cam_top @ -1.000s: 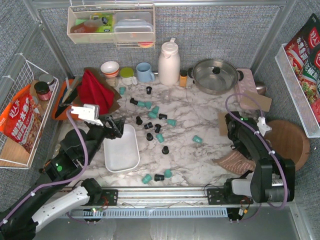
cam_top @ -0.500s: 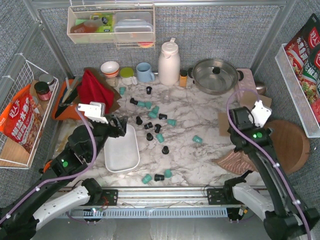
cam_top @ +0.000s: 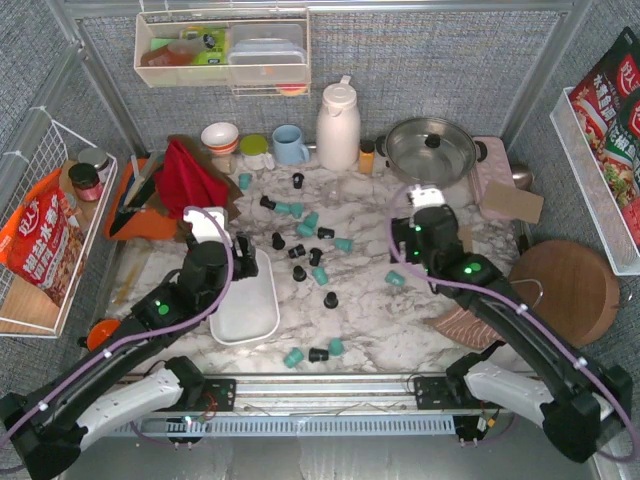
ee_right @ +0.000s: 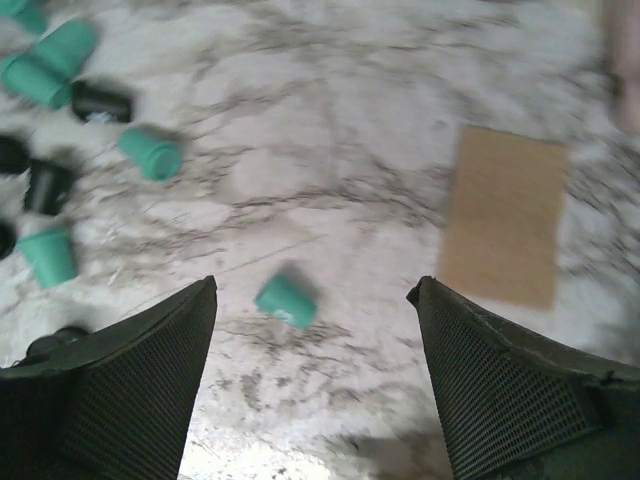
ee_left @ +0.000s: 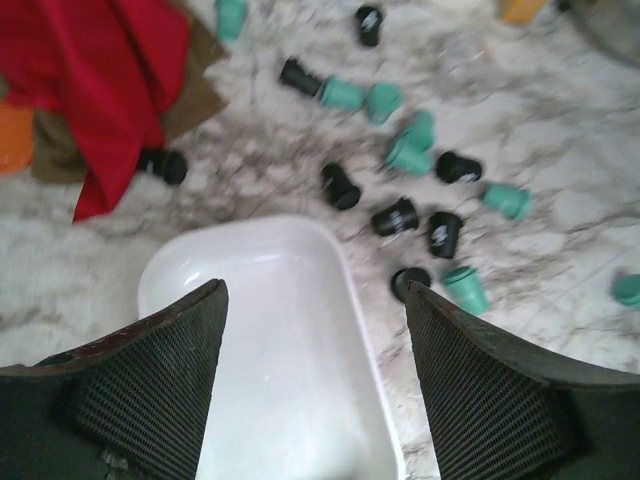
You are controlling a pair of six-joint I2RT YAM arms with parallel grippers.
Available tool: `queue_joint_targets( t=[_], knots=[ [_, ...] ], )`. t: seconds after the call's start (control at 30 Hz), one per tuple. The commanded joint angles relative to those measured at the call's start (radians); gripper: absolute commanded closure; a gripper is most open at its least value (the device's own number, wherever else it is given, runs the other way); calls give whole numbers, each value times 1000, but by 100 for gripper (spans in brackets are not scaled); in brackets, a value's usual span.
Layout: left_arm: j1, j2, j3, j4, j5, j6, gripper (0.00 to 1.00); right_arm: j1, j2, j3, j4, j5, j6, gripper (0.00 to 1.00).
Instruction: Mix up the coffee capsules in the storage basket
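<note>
- Top external: a marble table (cam_top: 370, 215) sits inside grey woven walls (cam_top: 420, 60), with a thermos (cam_top: 338, 125) and a pan (cam_top: 432, 150) at 12 to 1 o'clock. The storage basket (cam_top: 245, 305) lies at 8 o'clock from the table's centre, and the left gripper (cam_top: 243, 262) is over its far end. I count ten teal and nine black coffee capsules (cam_top: 311, 219), all on the marble. The right gripper (cam_top: 410, 258) hovers by a lone teal capsule (cam_top: 395, 278).
- Left wrist: the fingers (ee_left: 150, 380) are spread wide and grip nothing, with the basket between them. Eight teal and eight black capsules fan from 12 to 3 o'clock. One black capsule (ee_left: 160, 165) just beside a red cloth (ee_left: 110, 80) is not visible from above.
- Right wrist: the fingers (ee_right: 130, 390) are wide and empty, with the lone teal capsule between them. A cardboard piece (ee_right: 505, 215) lies at 3 o'clock. The capsules at 9 to 11 o'clock are slightly blurred but still distinct.
</note>
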Motion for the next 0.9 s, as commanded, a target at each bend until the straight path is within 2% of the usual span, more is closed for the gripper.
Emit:
queue_joint_targets(
  t=[0.0,0.07,0.17,0.3,0.5,0.63,0.87],
  knots=[
    [66,26,-33,-152,19,-144,20,105,106,-33,227,-97,-161,15],
    [130,24,-67,-182,71,-185,20,143,183,-32,274,-56,-169,16],
    [230,1,-126,-203,160,-239,21,146,284,5,231,40,-8,16],
    [303,-30,-180,-241,182,-329,22,139,346,-30,249,115,109,13],
    [331,-8,-219,-239,195,-409,24,73,350,-111,318,14,164,11],
    [377,17,-272,-204,272,-514,24,50,350,-138,344,-37,163,11],
    [385,-39,-366,-210,219,-607,31,35,377,-160,381,-102,152,11]
  ],
)
